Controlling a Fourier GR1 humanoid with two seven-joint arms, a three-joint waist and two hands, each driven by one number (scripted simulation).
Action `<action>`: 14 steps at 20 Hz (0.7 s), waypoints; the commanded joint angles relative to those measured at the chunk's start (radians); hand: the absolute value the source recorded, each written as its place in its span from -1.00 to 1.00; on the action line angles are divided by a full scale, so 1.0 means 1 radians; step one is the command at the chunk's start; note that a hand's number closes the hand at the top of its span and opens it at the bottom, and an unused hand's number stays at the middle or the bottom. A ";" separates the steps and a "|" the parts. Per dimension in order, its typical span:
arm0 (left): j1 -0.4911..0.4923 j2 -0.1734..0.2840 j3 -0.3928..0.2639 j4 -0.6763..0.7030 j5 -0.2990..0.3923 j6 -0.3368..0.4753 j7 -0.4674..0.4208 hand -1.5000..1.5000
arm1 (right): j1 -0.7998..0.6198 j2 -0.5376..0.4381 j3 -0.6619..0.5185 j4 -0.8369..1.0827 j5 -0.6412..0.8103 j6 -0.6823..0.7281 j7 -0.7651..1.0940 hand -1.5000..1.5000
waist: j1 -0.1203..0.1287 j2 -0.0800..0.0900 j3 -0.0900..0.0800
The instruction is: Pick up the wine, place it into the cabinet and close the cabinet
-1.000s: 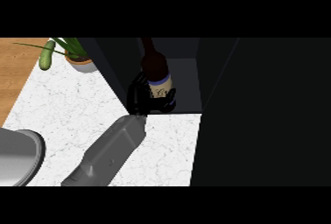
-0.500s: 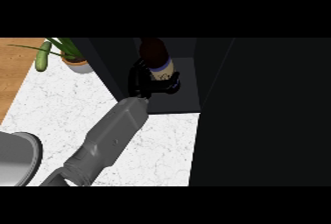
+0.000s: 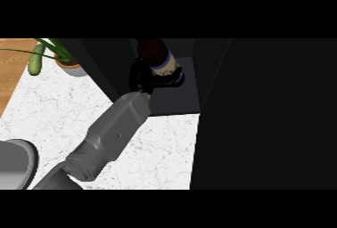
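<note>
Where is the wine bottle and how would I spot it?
Find the dark open cabinet at the back of the white counter. Inside, a black hand curls round the wine bottle. It is the only thing there: dark, with a pale label.

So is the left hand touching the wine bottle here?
Touching. The head view shows the left hand with its fingers curled around the lower body of the wine bottle inside the cabinet, no gap between them.

left hand (image 3: 142, 76) gripping wine (image 3: 162, 62), inside cabinet (image 3: 118, 58)
</note>
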 commanded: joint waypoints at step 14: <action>0.115 0.000 -0.150 -0.097 0.108 0.029 -0.028 1.00 | -0.029 0.017 0.040 0.061 0.015 0.019 -0.051 -1.00 | -0.041 0.007 0.000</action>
